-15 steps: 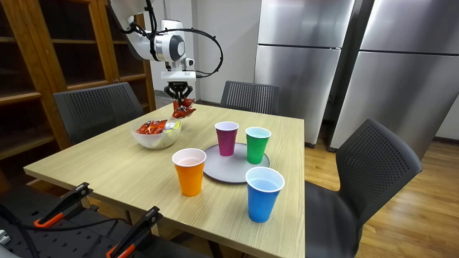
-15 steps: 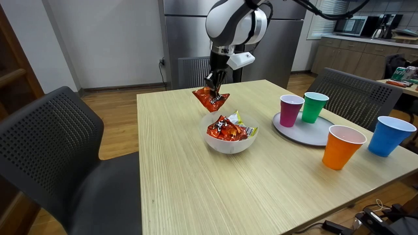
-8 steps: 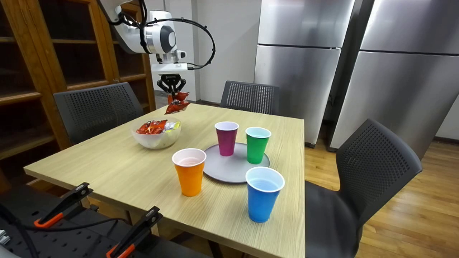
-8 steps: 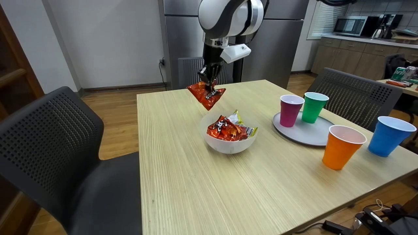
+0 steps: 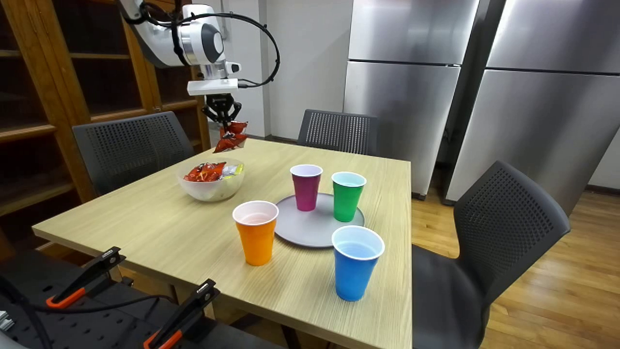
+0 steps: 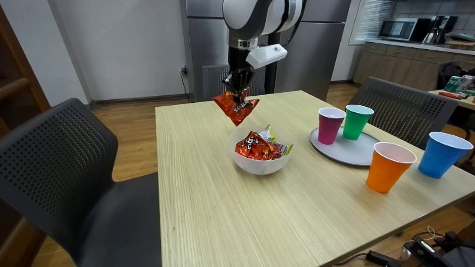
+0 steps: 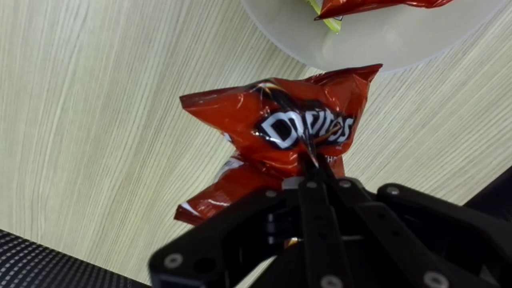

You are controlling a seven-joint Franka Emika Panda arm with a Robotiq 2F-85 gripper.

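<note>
The jaws are clamped on a Doritos bag (image 7: 276,120), suspended above the desk (image 6: 207,204) near the bowl (image 6: 259,167). Other bags (image 6: 256,147), red and yellow, lie inside.

Over the last second the tool (image 5: 224,124) has risen and drawn toward the bowl (image 5: 213,192), now more nearly above it in an exterior view. The bag (image 5: 232,138) in its grip has travelled along, higher off the bench (image 5: 160,208); the arm (image 5: 193,41) and cable (image 5: 264,27) above it have followed.
</note>
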